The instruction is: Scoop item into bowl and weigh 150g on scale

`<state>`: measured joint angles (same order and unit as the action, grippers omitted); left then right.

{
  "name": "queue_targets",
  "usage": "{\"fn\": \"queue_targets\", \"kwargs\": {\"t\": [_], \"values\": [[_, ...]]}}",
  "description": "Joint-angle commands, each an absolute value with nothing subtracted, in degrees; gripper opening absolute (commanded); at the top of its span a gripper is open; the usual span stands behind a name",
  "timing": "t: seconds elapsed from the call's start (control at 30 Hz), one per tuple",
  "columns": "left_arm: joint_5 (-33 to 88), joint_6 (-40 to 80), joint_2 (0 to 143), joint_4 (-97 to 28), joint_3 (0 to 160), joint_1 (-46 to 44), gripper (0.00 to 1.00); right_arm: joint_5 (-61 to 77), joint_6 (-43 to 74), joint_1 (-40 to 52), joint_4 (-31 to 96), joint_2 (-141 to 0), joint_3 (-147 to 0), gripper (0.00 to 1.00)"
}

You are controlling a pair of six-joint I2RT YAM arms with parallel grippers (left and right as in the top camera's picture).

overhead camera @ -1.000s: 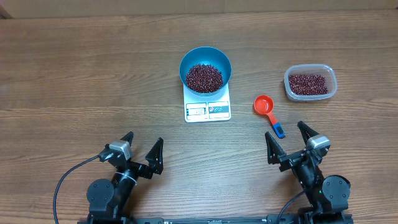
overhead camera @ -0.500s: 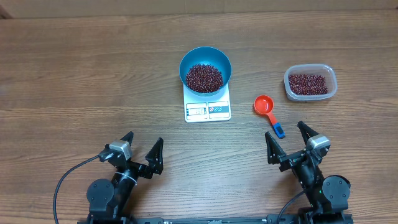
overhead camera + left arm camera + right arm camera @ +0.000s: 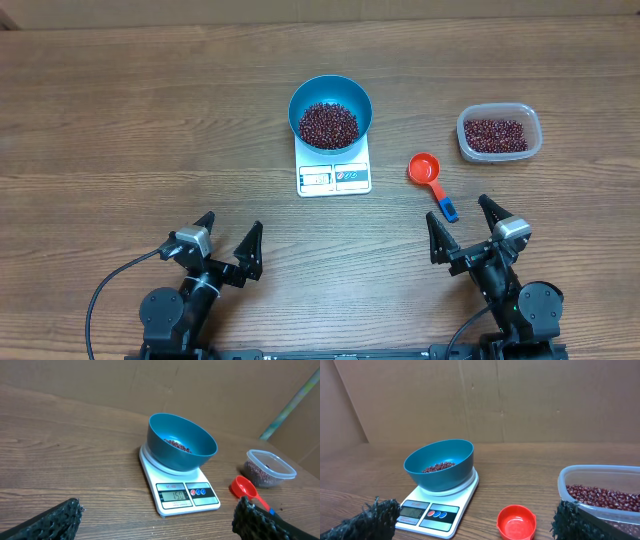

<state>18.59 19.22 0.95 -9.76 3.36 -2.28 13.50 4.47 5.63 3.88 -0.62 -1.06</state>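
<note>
Resting near the front edge of the wooden table (image 3: pixel 120 120), two robot arms wait side by side. The left gripper (image 3: pixel 232 222) has its jaws spread as wide as they go and holds nothing. The right gripper (image 3: pixel 459 210) is spread just as wide and is also empty.

At the middle of the surface, a blue bowl (image 3: pixel 330 86) sits on a small white scale (image 3: pixel 334 178). A heap of dark red beans (image 3: pixel 328 125) covers the bowl's bottom. The scale's display faces the arms, but its digits are too small to read with certainty.

Toward the right edge, a red scoop (image 3: pixel 425 168) lies flat just beside the scale, its handle pointing at the right gripper. Farther toward the back right corner stands a clear plastic tub (image 3: pixel 499 108) with more beans.

From here, the main risk seems to be overshooting the weight, since one full scoop could add too much. The flat scoop handle may slip from the fingers. A nudge against the bowl could shift it on the scale, skew the reading or scatter beans.
</note>
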Motion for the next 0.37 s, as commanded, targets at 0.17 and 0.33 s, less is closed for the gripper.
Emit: {"fn": "queue_targets", "kwargs": {"t": [0.17, 0.33], "values": [[17.82, 19.31, 0.21, -9.56, 3.01, -2.68, 1.0, 13.13, 4.4, 5.63, 3.57, -0.16, -0.45, 1.0], [17.82, 19.31, 0.21, -9.56, 3.01, -2.68, 1.0, 13.13, 4.43, 5.63, 3.55, -0.16, -0.45, 1.0]]}}
